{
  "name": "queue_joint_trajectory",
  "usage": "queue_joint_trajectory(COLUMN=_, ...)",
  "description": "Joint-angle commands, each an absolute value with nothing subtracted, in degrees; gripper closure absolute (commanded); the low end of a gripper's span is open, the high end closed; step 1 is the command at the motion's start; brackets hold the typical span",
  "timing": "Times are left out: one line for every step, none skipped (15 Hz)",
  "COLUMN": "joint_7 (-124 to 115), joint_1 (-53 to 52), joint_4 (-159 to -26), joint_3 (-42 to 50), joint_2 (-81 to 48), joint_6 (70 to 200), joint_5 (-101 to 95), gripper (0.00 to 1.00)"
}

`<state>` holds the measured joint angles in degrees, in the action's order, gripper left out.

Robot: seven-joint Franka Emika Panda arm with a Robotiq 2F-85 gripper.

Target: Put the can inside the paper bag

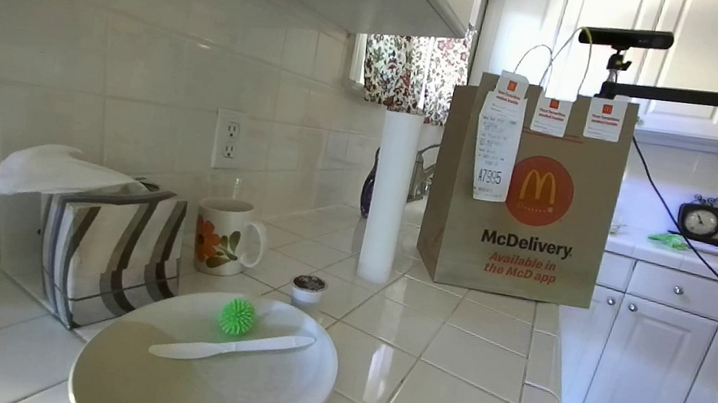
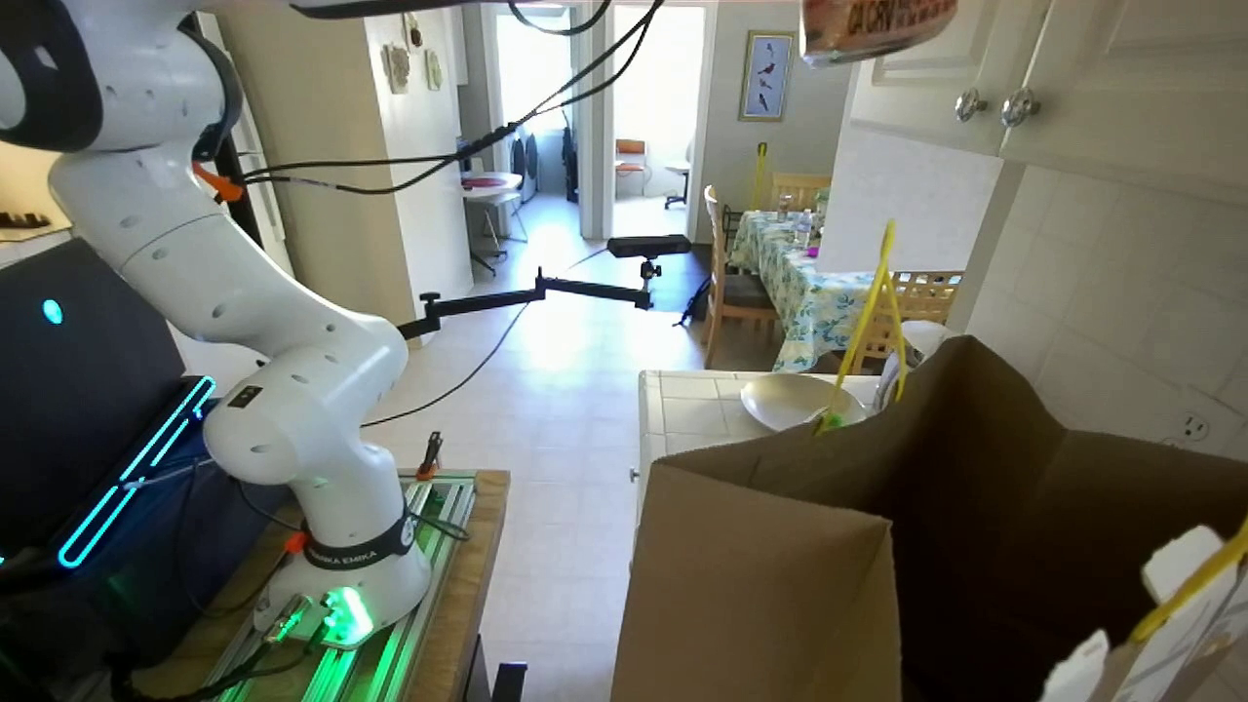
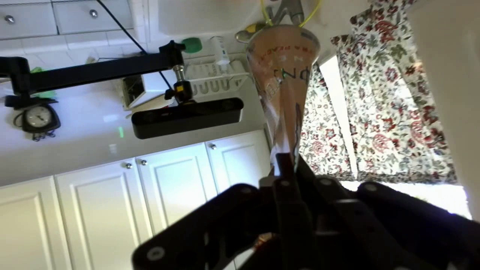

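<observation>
In the wrist view the gripper [image 3: 295, 165] pinches the can [image 3: 285, 71], its black fingers [image 3: 284, 165] close together at one end of it; that end looks narrower than the rest. In an exterior view the can's other end shows at the top edge, higher than the bag [image 2: 760, 575]; whether it is straight over the mouth I cannot tell. The bag stands upright and open on a tiled counter [image 1: 468, 375], with a receipt [image 1: 497, 150] on its front and a yellow handle [image 2: 882, 268] up. The white arm [image 2: 292, 380] stands on a wooden stand [image 2: 486, 526], across a gap from the counter. Near the bag is an upright white cylinder [image 1: 390, 199]. Farther off sit a pod [image 1: 307, 290], a flowered mug [image 1: 221, 246], and a plate [image 1: 223, 392] with a white knife [image 1: 232, 347] and a green ball [image 1: 237, 316] on it. A striped box [image 1: 108, 259] with a tissue [image 1: 61, 175] on top stands just beside the plate. Past the bag, a clock [image 1: 702, 219] stands on another counter [image 1: 644, 248], near white cupboards [image 1: 655, 372]. In an exterior view a flowered tablecloth [image 2: 799, 283] hangs down beside a wooden chair [image 2: 719, 283], and a framed picture [image 2: 767, 76] of birds hangs on the far wall [image 2: 817, 93].
</observation>
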<state>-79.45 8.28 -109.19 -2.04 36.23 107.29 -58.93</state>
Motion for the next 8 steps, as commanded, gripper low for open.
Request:
queue_joint_trajectory(joint_7=-83.4, joint_1=9.9, joint_4=-107.9, joint_3=1.7, joint_2=33.2, joint_6=110.7, joint_5=-61.7, gripper=0.99)
queue_joint_trajectory(joint_7=-84.8, joint_1=10.2, joint_4=-108.5, joint_3=2.8, joint_2=32.5, joint_6=112.5, joint_5=-62.1, gripper=0.99)
queue_joint_trajectory(joint_7=-85.9, joint_1=10.5, joint_4=-108.9, joint_3=3.7, joint_2=31.7, joint_6=114.4, joint_5=-62.6, gripper=0.99)
queue_joint_trajectory(joint_7=-87.1, joint_1=10.8, joint_4=-109.2, joint_3=4.5, joint_2=30.6, joint_6=116.4, joint_5=-63.2, gripper=0.99)
queue_joint_trajectory(joint_7=-88.0, joint_1=10.9, joint_4=-109.5, joint_3=5.3, joint_2=29.3, joint_6=118.4, joint_5=-63.7, gripper=0.99)
queue_joint_trajectory(joint_7=-88.8, joint_1=11.0, joint_4=-109.7, joint_3=6.1, joint_2=28.0, joint_6=120.2, joint_5=-63.9, gripper=0.99)
queue_joint_trajectory(joint_7=-89.3, joint_1=11.1, joint_4=-109.4, joint_3=6.5, joint_2=26.7, joint_6=121.3, joint_5=-63.8, gripper=0.99)
queue_joint_trajectory(joint_7=-89.9, joint_1=11.0, joint_4=-109.6, joint_3=7.0, joint_2=25.2, joint_6=122.7, joint_5=-63.3, gripper=0.99)
